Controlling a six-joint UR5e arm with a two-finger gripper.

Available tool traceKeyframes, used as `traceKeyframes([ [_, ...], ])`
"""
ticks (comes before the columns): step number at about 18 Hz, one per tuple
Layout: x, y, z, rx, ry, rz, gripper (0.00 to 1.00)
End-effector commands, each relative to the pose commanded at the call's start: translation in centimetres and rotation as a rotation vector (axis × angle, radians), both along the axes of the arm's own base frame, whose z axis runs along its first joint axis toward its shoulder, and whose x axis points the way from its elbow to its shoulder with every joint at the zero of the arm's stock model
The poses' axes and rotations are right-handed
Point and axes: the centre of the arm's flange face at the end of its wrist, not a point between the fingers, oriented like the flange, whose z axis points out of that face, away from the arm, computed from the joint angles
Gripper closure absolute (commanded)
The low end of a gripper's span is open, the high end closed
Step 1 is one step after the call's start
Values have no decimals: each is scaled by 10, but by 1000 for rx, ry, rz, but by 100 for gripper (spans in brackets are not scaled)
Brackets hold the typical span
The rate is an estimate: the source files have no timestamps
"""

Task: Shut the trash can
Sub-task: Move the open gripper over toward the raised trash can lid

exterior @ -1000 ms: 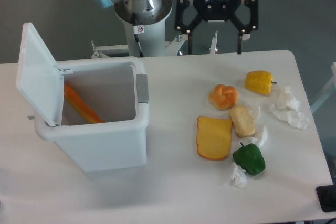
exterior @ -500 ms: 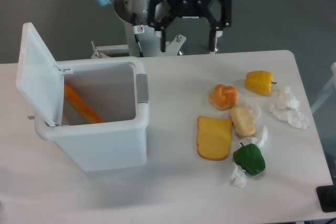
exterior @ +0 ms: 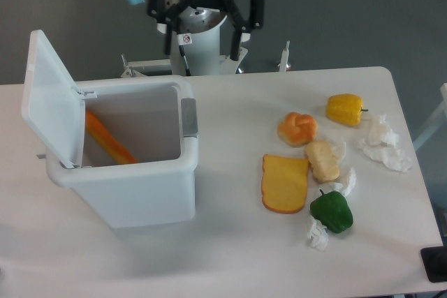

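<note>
Gripper [exterior: 202, 45] sits at 12 o'clock of the frame, above the table's [exterior: 230, 249] far edge, fingers pointing down and spread wide. Nothing between them, nothing touched; it hangs in the air in front of the arm's base column. One fingertip [exterior: 236, 52] is dark and clearly apart from its opposite.

Trash can [exterior: 133, 165] stands at 9 o'clock on the table, well apart from the gripper. Lid [exterior: 50, 102] is up, tilted back on the left side, mouth fully exposed. Grey latch tab [exterior: 189, 117] on the right rim. Orange object [exterior: 108, 141] lies slanted inside the bin.

At 3 o'clock: yellow pepper [exterior: 345, 109], bun [exterior: 297, 128], pale food piece [exterior: 322, 160], cheese-like slice [exterior: 285, 183], green pepper [exterior: 331, 211], with crumpled paper [exterior: 383, 142] scattered among them.
</note>
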Motion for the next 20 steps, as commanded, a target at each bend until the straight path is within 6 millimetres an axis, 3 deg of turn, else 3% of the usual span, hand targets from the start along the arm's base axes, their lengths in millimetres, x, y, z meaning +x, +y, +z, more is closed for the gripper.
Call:
traceKeyframes([
  [12, 46, 27, 3, 60, -119, -72, 0],
  [20, 66, 42, 4, 117, -161, -179, 0],
])
